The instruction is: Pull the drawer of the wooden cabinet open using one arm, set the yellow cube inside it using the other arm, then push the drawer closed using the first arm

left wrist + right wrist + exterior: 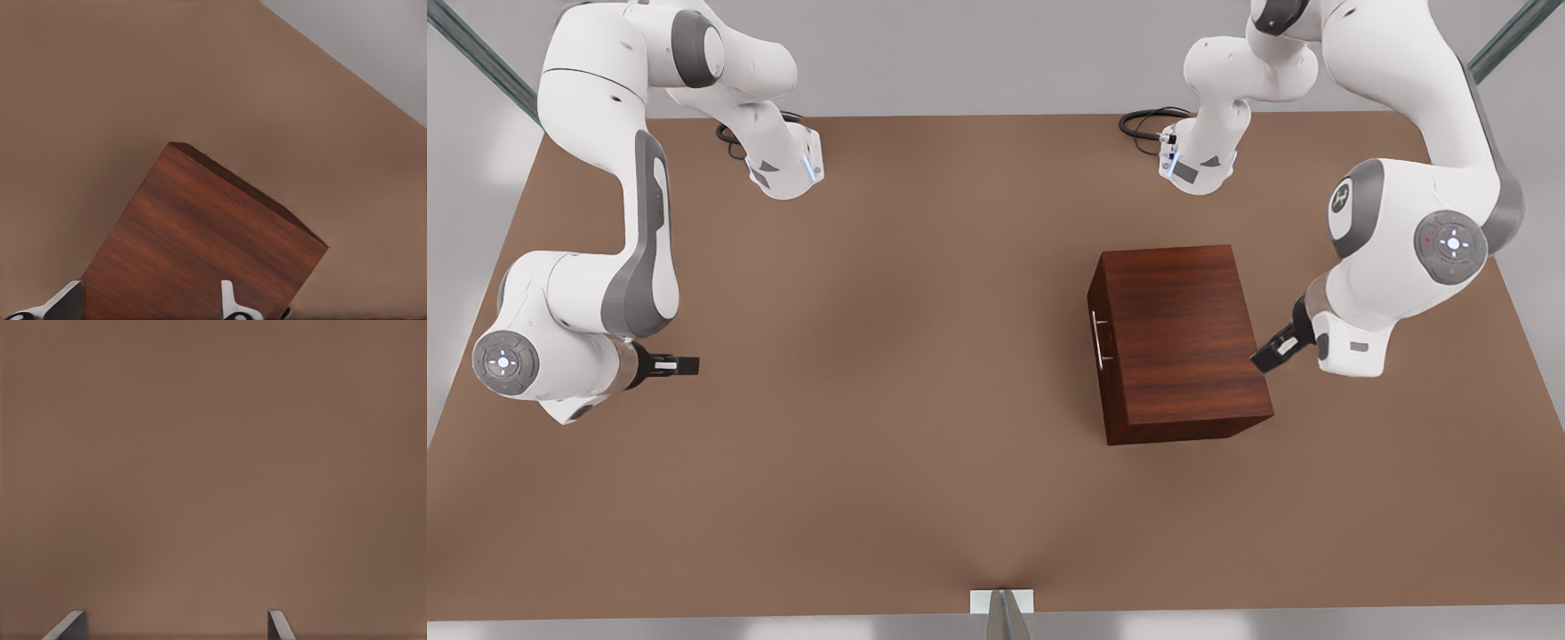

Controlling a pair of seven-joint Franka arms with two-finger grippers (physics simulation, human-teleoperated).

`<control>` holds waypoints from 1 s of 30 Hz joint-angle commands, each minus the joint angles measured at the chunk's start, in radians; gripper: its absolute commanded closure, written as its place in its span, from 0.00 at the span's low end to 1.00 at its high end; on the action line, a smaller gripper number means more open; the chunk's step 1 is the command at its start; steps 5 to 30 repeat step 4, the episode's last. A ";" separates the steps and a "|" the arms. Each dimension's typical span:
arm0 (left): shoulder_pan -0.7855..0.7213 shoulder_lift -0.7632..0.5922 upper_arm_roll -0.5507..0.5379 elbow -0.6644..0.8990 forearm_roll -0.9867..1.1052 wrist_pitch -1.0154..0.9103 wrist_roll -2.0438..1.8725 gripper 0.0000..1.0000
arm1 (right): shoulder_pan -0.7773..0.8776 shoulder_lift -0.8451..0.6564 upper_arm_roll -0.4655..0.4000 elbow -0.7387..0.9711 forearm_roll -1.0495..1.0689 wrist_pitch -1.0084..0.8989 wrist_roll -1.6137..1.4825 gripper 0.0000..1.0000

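From the front view, the wooden cabinet (pixel 1181 342) stood right of centre on the brown table (pixel 889 356), its drawer (pixel 1100 338) closed flush, the silver handle (pixel 1096 338) on the face turned toward the frame's left. The left gripper (pixel 1267 358) hung at the cabinet's right edge, in the middle right of the frame, just above its top. The right gripper (pixel 685 364) waited at the middle left, well apart from the cabinet, over bare table. I could not make out the finger gap of either from there.

In the left wrist view, the cabinet's grained top (pixel 200 247) filled the lower centre, with the fingertips (pixel 227 297) spread wide at the bottom edge.

In the right wrist view, two fingertips (pixel 277 625) stood wide apart at the bottom, holding nothing, over plain table (pixel 213 467).
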 commanded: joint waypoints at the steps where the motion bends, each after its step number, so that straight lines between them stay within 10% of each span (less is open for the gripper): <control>1: -0.002 -0.001 -0.001 0.001 0.008 0.023 0.719 0.00 | 0.000 -0.002 0.000 0.000 0.001 0.000 -0.004 0.00; 30: -0.002 -0.001 -0.001 0.001 0.008 0.020 0.719 0.00 | -0.001 -0.001 0.000 0.000 0.001 0.000 -0.005 0.00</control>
